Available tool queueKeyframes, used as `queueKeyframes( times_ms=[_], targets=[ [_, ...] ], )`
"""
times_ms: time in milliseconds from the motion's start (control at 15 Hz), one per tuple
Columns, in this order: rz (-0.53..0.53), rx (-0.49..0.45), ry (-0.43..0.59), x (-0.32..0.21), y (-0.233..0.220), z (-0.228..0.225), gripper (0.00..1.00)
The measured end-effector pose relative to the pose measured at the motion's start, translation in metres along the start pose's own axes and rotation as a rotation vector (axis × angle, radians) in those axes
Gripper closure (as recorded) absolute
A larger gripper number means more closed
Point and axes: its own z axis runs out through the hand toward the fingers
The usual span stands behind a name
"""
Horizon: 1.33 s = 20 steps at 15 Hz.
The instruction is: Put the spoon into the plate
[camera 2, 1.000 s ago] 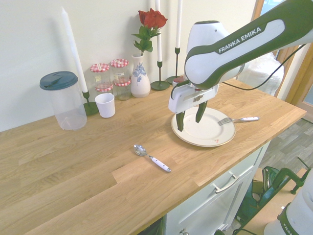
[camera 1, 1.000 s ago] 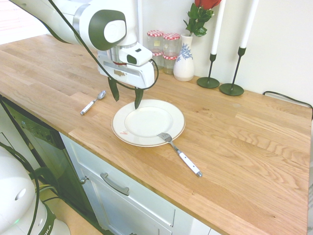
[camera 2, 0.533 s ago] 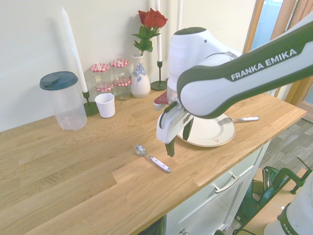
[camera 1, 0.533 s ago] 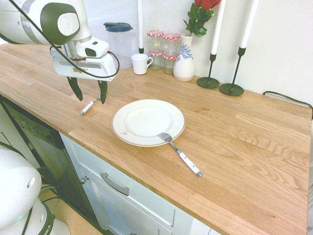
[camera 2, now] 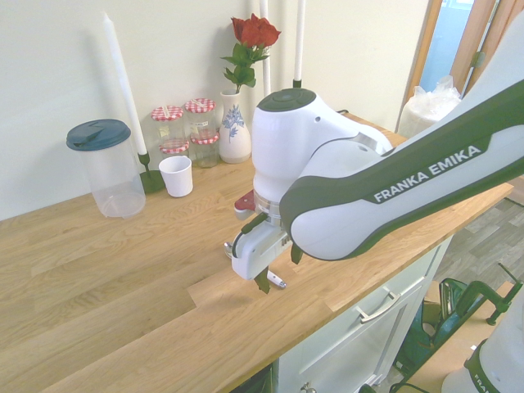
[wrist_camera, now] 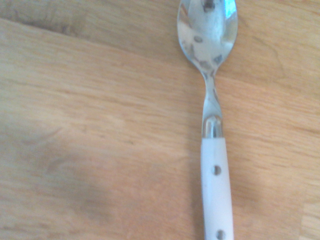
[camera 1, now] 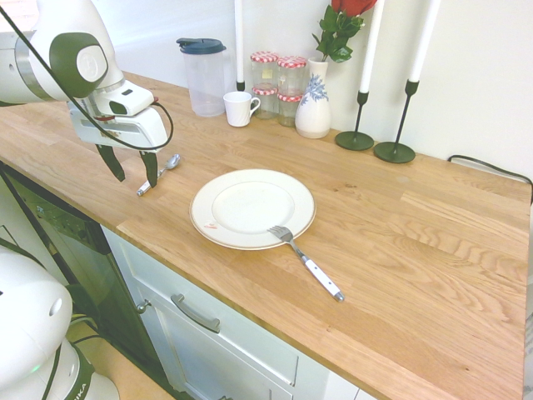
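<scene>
Oak counter [camera 1: 400,225]: splayed hand [camera 1: 132,170] apparently straddles the shiny-bowled, white-handled spoon [camera 1: 158,173]

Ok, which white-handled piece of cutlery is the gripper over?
The spoon, lying on the bare counter beneath the open gripper. The fork rests its tines on the plate.

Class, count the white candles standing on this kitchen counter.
3: one candle behind the white cup, and two, and, in dark holders right of the vase. None seem hidden.
</scene>
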Motion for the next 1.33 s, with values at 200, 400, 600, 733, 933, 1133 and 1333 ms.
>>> queueKeyframes(
  times_ms=[200,400,600,733,933,1133,1333],
  targets=[
    [0.011,-0.002,-0.009,0.005,-0.018,0.007,1.00],
    [0.025,-0.003,-0.014,0.011,-0.030,0.011,1.00],
    [0.043,-0.006,-0.025,0.019,-0.033,0.019,1.00],
    [0.049,-0.001,-0.032,0.023,-0.037,0.022,1.00],
    [0.046,0.006,-0.034,0.022,-0.040,0.022,1.00],
    [0.045,0.006,-0.035,0.022,-0.040,0.022,1.00],
    [0.052,0.006,-0.037,0.024,-0.039,0.022,1.00]
  ],
)
